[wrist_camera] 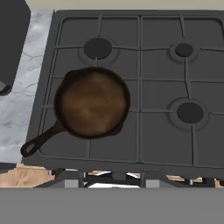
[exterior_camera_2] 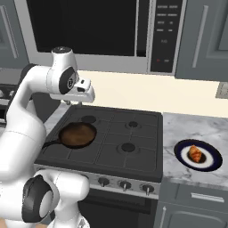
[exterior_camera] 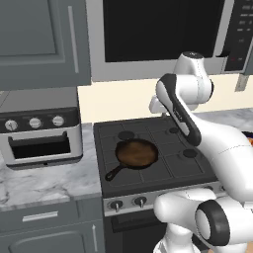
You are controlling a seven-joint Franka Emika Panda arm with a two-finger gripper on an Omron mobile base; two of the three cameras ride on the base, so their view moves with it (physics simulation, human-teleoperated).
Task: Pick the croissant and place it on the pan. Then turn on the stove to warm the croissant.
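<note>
Croissant sitting on plate, looking light, flaky, crushable; grasping gently across middle advised. End effector hovering open, empty, above stove.

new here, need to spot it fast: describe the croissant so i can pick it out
Find the black stove, then the marble counter to its right. There a white dark-rimmed plate holds the croissant, a small golden-orange lumpy pastry, the only food around.

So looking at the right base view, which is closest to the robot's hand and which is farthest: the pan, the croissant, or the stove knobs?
From the hand:
1. Pan, just below it on the stove's left.
2. Stove knobs, along the front panel.
3. Croissant, far right, on the plate on the counter.
</note>
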